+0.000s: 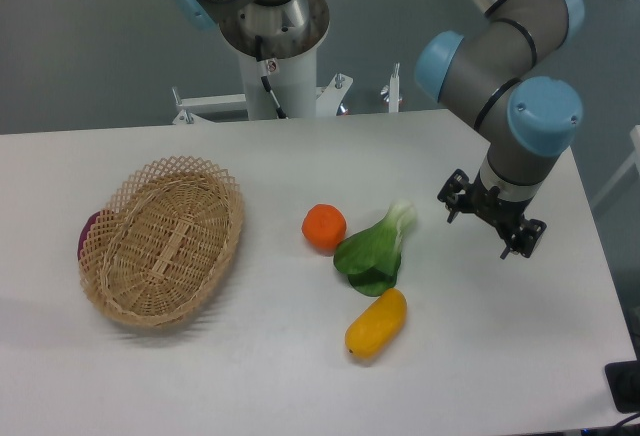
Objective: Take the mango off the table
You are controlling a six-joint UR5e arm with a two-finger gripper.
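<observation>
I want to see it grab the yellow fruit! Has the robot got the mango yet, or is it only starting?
Only starting. Nothing looks done: the mango lies on the table, just below the green leafy vegetable and the orange. The gripper hangs to the right of the fruit, apart from it and holding nothing. Left to do: move over the mango, come down, close on it and lift.

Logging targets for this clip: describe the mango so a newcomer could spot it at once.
On the large white rectangular table, look right of the woven wicker basket to the cluster of produce. The smooth elongated yellow-orange mango lies nearest the camera, just below the green leafy vegetable, unlike the round deep-orange fruit.
</observation>
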